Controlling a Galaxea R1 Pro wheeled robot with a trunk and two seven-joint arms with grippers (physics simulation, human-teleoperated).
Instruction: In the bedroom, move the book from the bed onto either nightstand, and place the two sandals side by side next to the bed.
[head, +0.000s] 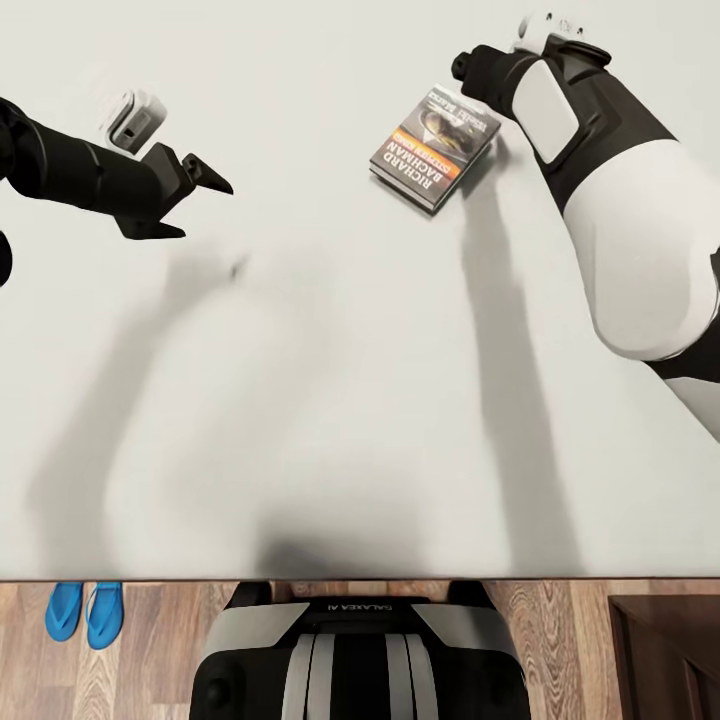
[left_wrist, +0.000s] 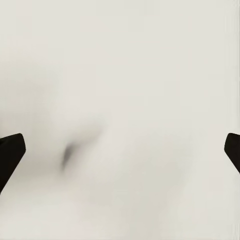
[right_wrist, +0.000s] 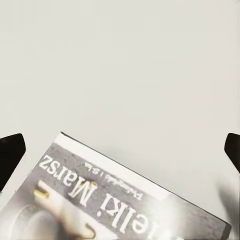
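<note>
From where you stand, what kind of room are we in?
Most likely a bedroom: a wide white bed with a book on it, blue sandals on the wooden floor beside it, and a dark nightstand at the edge.

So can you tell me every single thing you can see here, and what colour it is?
book: one, dark grey cover with an orange band and white lettering, lying flat on the bed
bed: one, white top
sandals: two, bright blue, side by side on the floor beside the bed
floor: brown wood planks
nightstand: one, dark brown, on the floor by the bed's edge
left end effector: black, open, over bare mattress
right end effector: black fingers, open, over the book
</note>
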